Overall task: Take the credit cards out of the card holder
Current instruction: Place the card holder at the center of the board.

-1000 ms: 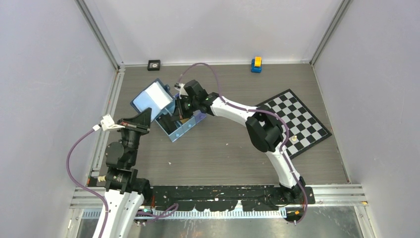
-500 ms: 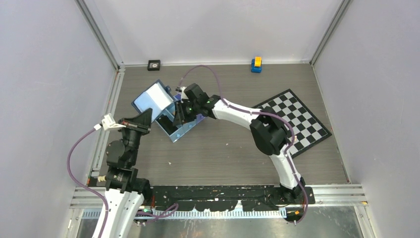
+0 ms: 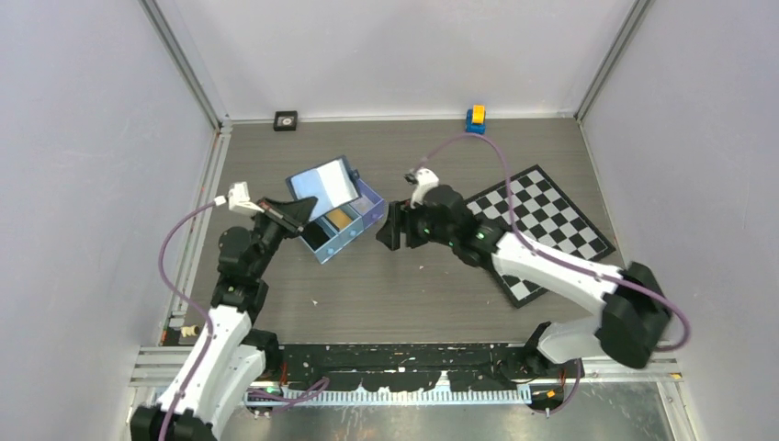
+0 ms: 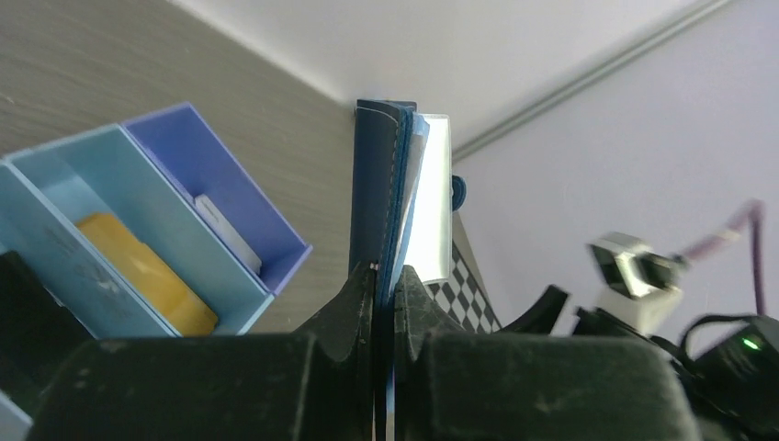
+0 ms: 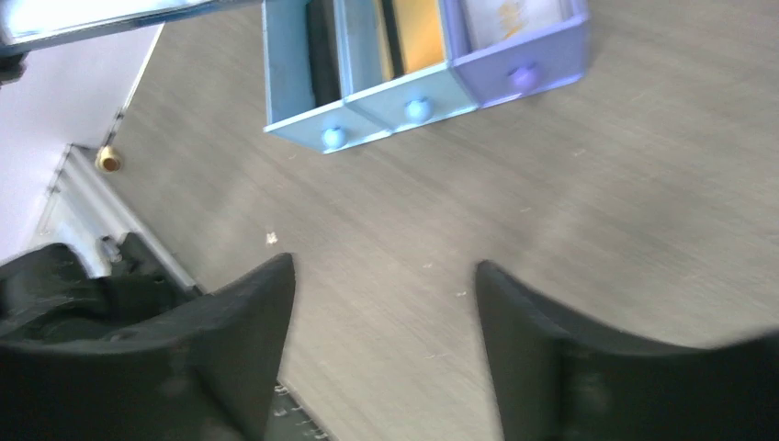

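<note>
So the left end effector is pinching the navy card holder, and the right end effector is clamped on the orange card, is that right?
Not quite. The left end effector does pinch the card holder, but the right end effector is open and holds nothing, as the right wrist view shows.

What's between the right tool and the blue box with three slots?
Only bare grey table lies between the right tool and the blue box; the right wrist view shows it.
</note>
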Action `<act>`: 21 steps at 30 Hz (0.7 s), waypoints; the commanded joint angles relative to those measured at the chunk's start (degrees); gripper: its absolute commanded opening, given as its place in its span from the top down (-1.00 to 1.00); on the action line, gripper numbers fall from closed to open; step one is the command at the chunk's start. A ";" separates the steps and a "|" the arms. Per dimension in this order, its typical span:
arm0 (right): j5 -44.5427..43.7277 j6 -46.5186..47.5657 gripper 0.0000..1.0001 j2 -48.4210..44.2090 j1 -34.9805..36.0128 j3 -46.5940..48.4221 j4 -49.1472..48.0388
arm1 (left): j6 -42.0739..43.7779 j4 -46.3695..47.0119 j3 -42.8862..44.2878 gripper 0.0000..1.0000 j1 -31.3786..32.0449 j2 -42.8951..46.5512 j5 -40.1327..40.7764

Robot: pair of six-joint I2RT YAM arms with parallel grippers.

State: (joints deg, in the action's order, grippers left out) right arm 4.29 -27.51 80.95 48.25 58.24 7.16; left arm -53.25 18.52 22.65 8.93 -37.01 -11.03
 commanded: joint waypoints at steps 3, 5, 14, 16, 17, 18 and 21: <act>-12.71 1.83 -0.99 -14.16 -0.39 -16.48 -20.60 | -1.77 18.82 2.01 1.00 1.70 -12.76 -14.21; -13.62 2.22 -0.99 -14.75 -0.43 -16.87 -21.01 | -1.09 21.70 3.16 1.00 3.22 -16.30 -16.41; -10.96 0.58 -0.98 -17.46 -1.55 -24.05 -31.82 | 4.47 27.54 7.41 1.00 10.04 -24.20 -25.12; -10.80 0.30 -0.98 -18.23 -1.94 -25.04 -33.07 | 4.94 27.55 8.12 1.00 11.11 -25.15 -25.45; -10.91 0.06 -0.98 -18.34 -2.12 -25.05 -33.01 | 4.92 27.59 8.69 1.00 11.72 -25.83 -26.06; -11.04 -0.28 -0.98 -18.37 -2.31 -24.88 -32.66 | 4.92 27.55 9.22 1.00 12.45 -26.50 -26.73; -10.83 -1.08 -0.97 -18.70 -2.55 -25.18 -33.36 | 5.53 27.61 9.59 1.00 15.85 -28.80 -25.72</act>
State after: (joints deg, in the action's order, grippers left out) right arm -6.44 -27.29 64.34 46.15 33.06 -19.84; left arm -50.04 41.74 29.82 21.47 -63.68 -35.22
